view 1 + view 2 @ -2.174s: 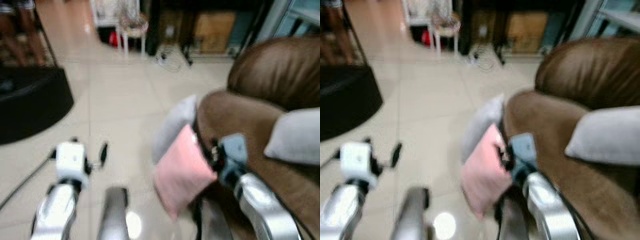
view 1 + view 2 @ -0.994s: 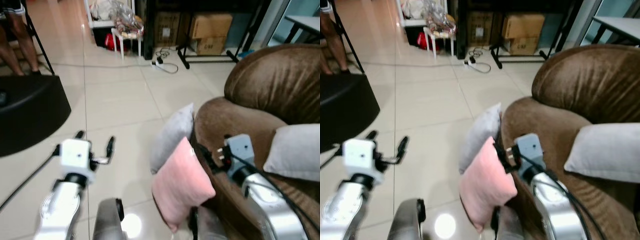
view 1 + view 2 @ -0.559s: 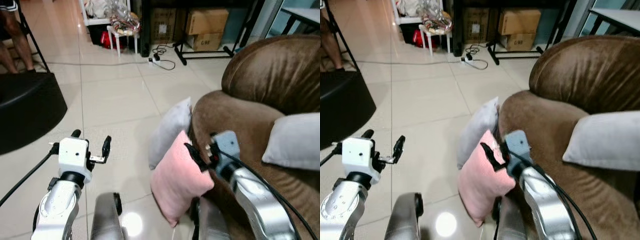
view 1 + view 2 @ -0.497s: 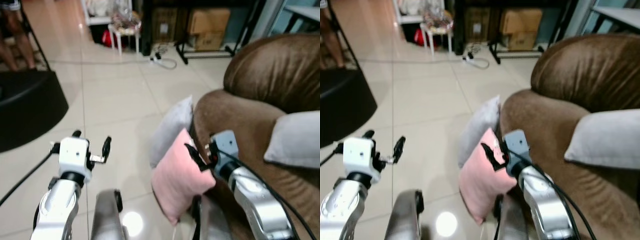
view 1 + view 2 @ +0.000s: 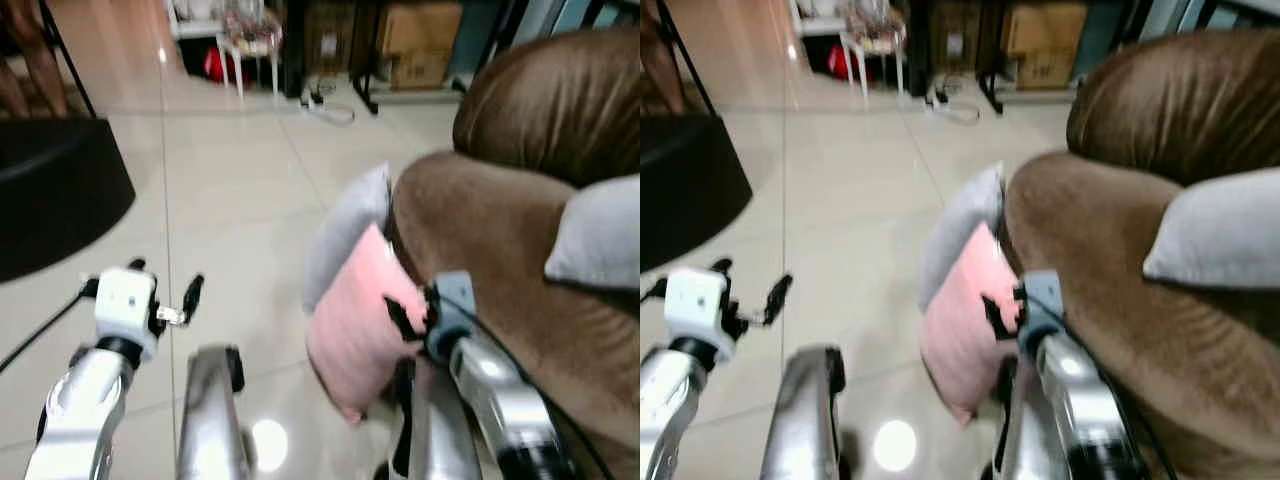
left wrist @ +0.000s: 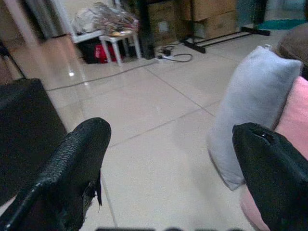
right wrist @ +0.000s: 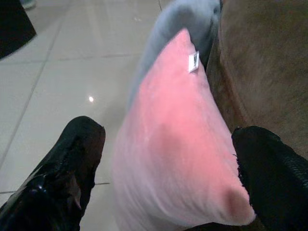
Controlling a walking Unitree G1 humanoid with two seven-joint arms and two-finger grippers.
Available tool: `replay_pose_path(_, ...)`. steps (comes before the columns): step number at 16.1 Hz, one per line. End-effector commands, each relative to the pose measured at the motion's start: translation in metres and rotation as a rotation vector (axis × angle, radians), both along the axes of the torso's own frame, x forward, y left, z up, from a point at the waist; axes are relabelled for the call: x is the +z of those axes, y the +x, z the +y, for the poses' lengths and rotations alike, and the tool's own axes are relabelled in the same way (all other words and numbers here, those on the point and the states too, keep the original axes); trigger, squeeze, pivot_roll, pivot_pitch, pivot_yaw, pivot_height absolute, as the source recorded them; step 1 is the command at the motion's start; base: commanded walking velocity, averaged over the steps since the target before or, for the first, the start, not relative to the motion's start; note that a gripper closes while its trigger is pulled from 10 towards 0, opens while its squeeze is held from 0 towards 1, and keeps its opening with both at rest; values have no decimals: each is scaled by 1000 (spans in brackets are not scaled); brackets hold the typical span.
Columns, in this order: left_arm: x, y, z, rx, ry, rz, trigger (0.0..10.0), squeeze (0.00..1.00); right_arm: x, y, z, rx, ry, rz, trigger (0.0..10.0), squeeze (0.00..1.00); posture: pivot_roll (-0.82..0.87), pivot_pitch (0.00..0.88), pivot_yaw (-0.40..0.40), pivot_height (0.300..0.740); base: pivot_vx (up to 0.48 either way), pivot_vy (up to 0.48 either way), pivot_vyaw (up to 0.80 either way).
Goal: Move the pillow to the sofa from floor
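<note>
Right tool spread wide, pink pillow between its fingers at 12 o'clock, leaning on sofa; left tool released.

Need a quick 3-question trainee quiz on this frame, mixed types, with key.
1. True or false: the pink pillow already lies on the sofa seat.
2. What stands directly behind the pink pillow, against the sofa arm? A) grey pillow B) cardboard box C) stool
3. Fill in: the right gripper has its fingers ____ on either side of the pink pillow.

Key: 1 false, it stands on the floor; 2 A; 3 open.
</note>
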State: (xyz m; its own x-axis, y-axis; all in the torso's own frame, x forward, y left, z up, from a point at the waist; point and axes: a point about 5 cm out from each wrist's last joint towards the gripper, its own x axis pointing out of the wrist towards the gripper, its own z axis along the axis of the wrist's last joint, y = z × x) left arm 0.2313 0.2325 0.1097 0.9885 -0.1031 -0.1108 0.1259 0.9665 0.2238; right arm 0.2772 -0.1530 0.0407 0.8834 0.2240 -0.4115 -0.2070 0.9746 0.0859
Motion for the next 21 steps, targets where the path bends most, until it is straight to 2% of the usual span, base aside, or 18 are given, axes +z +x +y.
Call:
replay_pose_path(1,3,5,-4,-60,4,-4,10000,910,0,11,-4,-26,-27,-16,10000,1000,64,0,-57,421,0,0,0)
replay_pose_path(4,7,9,-17,-218,13,23,10000,910,0,31,-5,-53,-66,-43,10000,1000,87,14,-62,421,0,0,0)
replay_pose_path(7,6,0,-21,-306,30,69,10000,906,-2,43,2,-55,-114,-43,10000,1000,95,67,-42,421,0,0,0)
replay_pose_path(8,4,-3,-22,-328,34,88,10000,902,-5,45,5,-49,-135,-31,10000,843,98,91,-37,421,0,0,0)
replay_pose_path(9,3,-6,-23,-342,37,102,10000,898,-6,45,6,-50,-158,-21,10000,0,101,103,-34,421,0,0,0)
replay_pose_path(10,2,-9,-23,-370,42,125,10000,894,-9,47,9,-47,-191,-8,10000,0,110,128,-31,421,0,0,0)
replay_pose_path(11,2,-13,-24,-413,54,155,10000,796,-12,49,12,-59,-233,18,10000,0,121,152,-32,421,0,0,0)
replay_pose_path(13,2,-15,-24,-449,69,180,10000,706,-12,50,12,-120,-233,39,10000,0,130,170,-32,421,0,0,0)
replay_pose_path(17,2,-18,-21,-485,88,210,10000,671,-15,50,16,-114,-289,37,10000,0,134,184,-31,421,0,0,0)
replay_pose_path(18,2,-18,-22,-493,86,214,10000,667,-16,49,18,-103,-271,38,4392,0,133,181,-34,421,0,0,0)
replay_pose_path(20,1,-19,-25,-516,80,230,10000,667,-18,48,21,-82,-245,41,0,0,131,174,-40,421,0,0,0)
replay_pose_path(21,0,-19,-25,-523,77,239,10000,667,-18,47,21,-77,-248,41,0,0,129,176,-40,421,0,0,0)
